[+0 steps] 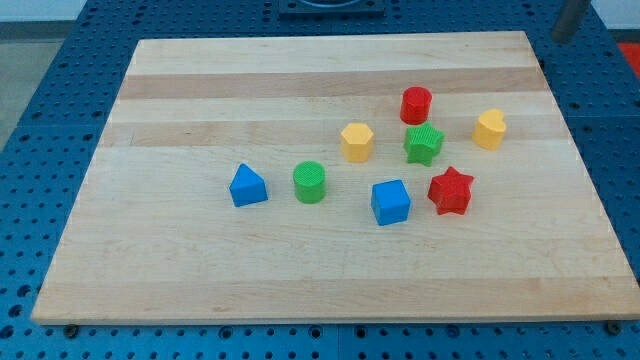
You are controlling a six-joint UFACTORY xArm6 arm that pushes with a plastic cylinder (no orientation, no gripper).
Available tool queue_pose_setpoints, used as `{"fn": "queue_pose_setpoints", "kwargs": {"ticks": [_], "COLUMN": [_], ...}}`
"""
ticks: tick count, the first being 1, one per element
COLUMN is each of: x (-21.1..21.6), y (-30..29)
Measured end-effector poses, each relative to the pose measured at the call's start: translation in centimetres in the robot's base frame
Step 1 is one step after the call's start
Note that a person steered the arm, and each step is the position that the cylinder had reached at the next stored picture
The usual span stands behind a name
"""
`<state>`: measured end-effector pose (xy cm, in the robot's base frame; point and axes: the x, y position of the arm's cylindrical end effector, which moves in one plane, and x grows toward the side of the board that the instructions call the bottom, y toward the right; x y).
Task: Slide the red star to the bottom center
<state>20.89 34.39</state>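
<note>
Lying well away from tool (560, 37): red star (450, 191)

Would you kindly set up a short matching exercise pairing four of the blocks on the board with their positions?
Blocks:
1. red star
2. blue triangle
3. red cylinder
4. yellow heart

Places:
A. nearest the view's top
B. furthest toward the view's left
C. furthest toward the view's right
D. just right of the blue cube

Pairs: 1-D, 2-B, 3-A, 4-C. My tip is visible.
</note>
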Motion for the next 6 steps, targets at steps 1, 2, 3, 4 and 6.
{"fn": "queue_pose_setpoints", "kwargs": {"ticks": [1, 2, 3, 4, 6], "x": [0.0, 1.1, 5.9, 12.8, 22.3], "y": [0.0, 0.0, 0.0, -2.9, -10.1]}}
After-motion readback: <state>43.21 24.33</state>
